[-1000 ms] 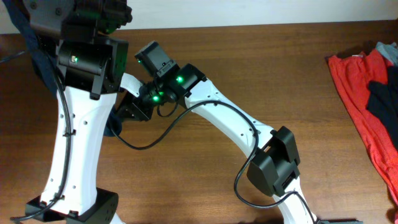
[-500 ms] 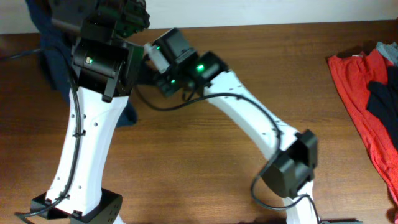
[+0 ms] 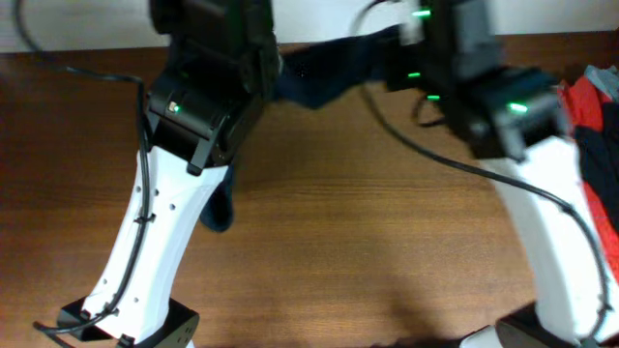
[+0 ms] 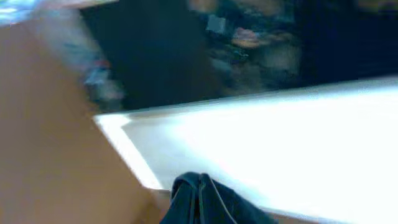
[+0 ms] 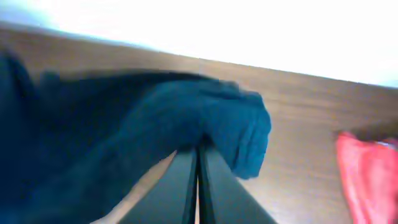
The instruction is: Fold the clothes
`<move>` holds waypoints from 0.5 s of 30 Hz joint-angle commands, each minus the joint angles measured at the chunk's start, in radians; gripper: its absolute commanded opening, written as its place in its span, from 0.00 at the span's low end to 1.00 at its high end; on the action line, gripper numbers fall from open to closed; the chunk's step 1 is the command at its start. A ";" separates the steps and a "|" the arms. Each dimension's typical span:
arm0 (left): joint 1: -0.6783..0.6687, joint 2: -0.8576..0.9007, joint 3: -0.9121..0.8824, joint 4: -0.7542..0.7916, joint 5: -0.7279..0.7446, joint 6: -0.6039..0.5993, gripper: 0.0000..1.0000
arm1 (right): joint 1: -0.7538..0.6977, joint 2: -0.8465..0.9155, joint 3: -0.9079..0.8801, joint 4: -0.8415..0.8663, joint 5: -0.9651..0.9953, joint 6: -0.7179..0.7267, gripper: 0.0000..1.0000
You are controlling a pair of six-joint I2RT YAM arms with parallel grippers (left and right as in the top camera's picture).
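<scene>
The dark navy garment (image 3: 329, 70) is stretched in the air between my two raised arms along the table's far edge. One end hangs down under the left arm (image 3: 219, 208). My right gripper (image 5: 198, 149) is shut, its fingers pressed together on a bunched edge of the navy fabric (image 5: 236, 124). In the left wrist view a bunch of navy fabric (image 4: 199, 198) rises from the bottom edge and shows behind my left gripper (image 4: 200, 216), which holds it. In the overhead view the left gripper is out of frame and the right one shows near the top edge.
A bright red garment (image 3: 588, 97) with a blackish cloth (image 3: 602, 155) on it lies at the right edge, beside the right arm (image 3: 513, 106). The left arm (image 3: 203, 97) fills the upper left. Brown tabletop (image 3: 368, 242) lies between the arms.
The right arm has risen, the left has come down, and both have moved right. The right arm swung from the left side to the right. The navy garment came with them and now spans the gap.
</scene>
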 commanded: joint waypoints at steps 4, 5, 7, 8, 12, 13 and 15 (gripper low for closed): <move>0.001 -0.022 0.013 -0.283 0.513 -0.274 0.00 | -0.113 -0.105 0.000 -0.066 0.032 0.057 0.04; 0.001 -0.027 0.013 -0.331 0.536 -0.274 0.00 | -0.130 -0.119 0.000 -0.074 0.032 0.057 0.04; 0.001 -0.039 0.013 -0.419 0.565 -0.274 0.00 | -0.158 -0.150 0.000 -0.082 0.032 0.057 0.04; 0.001 -0.050 0.013 -0.459 0.580 -0.274 0.00 | -0.168 -0.166 0.000 -0.084 0.033 0.056 0.04; 0.001 -0.114 0.033 -0.584 0.665 -0.274 0.00 | -0.195 -0.240 0.001 -0.078 0.032 0.056 0.04; 0.001 -0.134 0.043 -0.606 0.668 -0.274 0.00 | -0.196 -0.257 0.001 -0.078 0.033 0.056 0.04; 0.001 -0.181 0.074 -0.644 0.670 -0.274 0.00 | -0.196 -0.298 0.001 -0.078 0.032 0.056 0.04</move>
